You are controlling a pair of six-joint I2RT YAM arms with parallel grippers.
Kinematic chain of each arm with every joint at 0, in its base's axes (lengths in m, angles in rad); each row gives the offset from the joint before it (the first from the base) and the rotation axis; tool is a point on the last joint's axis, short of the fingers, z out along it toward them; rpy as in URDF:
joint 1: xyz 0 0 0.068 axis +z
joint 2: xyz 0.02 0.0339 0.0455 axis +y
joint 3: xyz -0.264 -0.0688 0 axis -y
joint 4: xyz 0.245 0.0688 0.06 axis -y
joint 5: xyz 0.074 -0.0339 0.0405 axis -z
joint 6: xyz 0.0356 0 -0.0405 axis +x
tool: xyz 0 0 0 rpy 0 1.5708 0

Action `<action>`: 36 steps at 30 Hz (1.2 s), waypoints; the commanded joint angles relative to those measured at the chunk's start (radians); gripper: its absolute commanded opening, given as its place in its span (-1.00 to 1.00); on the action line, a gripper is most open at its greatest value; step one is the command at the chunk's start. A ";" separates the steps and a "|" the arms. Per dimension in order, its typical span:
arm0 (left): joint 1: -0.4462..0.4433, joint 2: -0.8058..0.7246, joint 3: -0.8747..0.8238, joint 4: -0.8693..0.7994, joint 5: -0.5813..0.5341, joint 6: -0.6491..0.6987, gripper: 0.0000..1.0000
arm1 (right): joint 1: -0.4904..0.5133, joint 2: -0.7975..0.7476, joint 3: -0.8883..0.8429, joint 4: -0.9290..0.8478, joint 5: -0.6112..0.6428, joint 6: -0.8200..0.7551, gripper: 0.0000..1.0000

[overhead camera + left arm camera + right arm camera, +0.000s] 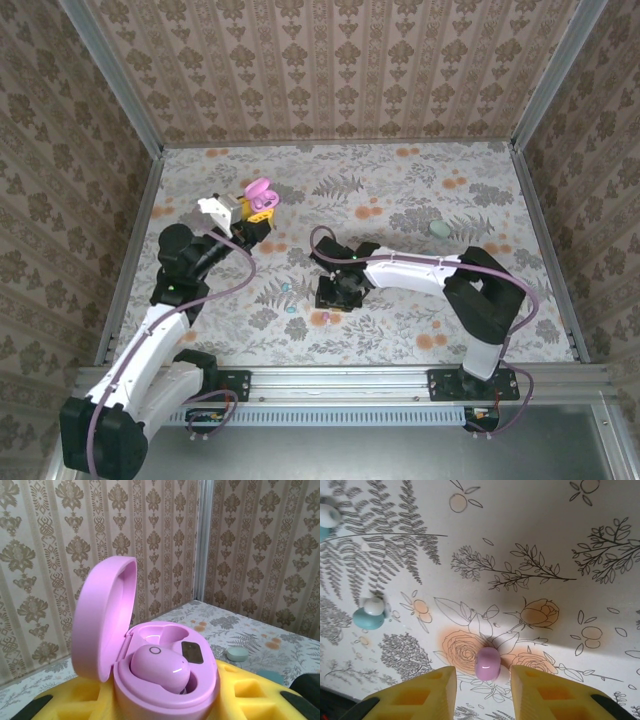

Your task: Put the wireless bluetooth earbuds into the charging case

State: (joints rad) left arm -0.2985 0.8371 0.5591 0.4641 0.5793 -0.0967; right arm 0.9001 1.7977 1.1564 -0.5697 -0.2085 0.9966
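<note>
Floral mat [400,190] walled on three sides, with the most bare room at upper right. Two arms. The left gripper [255,208], at upper left, is clamped on the pink case [105,625], lid up. Its wrist view shows one pink bud [159,667] seated inside. One mint case [440,229] lies at right. In the right wrist view, the right gripper [482,676], jaws partly open and holding nothing, straddles a second pink bud [487,663] at bottom centre. Two teal buds [369,615] lie along the left edge.

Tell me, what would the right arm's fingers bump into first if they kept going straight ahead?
Probably the pink earbud, lying on the flowery mat between the open fingers of the right gripper. Nothing else seems in the way, though depth is unclear.
</note>
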 commanded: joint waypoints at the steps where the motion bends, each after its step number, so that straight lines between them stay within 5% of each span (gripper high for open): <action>1: 0.013 -0.026 0.000 0.010 0.010 0.010 -0.25 | 0.013 0.042 0.035 -0.092 0.032 -0.001 -0.28; 36: 0.033 -0.056 -0.016 0.022 0.040 -0.006 -0.25 | 0.056 0.161 0.170 -0.209 0.074 -0.028 -0.39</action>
State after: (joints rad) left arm -0.2787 0.8043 0.5499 0.4595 0.5995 -0.0975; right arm 0.9501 1.9461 1.2972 -0.7277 -0.1673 0.9798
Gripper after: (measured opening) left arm 0.376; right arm 0.305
